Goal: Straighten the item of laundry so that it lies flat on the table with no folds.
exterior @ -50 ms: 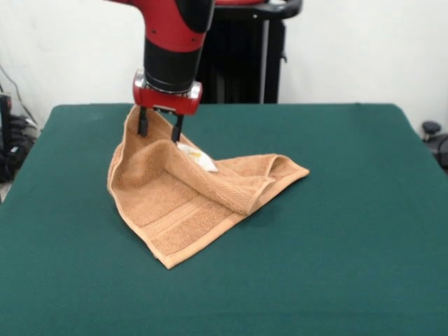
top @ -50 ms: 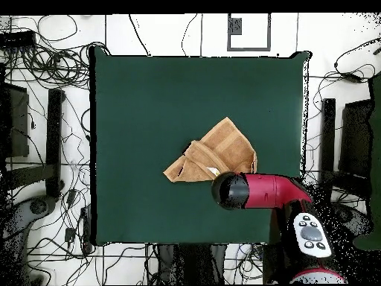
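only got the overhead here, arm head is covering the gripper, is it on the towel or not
Observer: Yes. In the front view the gripper is open on the towel, its fingers spread at the raised top edge.
Operator: is the rest of it flat
Observer: No. The front view shows a raised fold running from the gripper down to the right corner, standing off the table.
Operator: any tag showing
Observer: A small white tag sits just below the gripper, on the fold.
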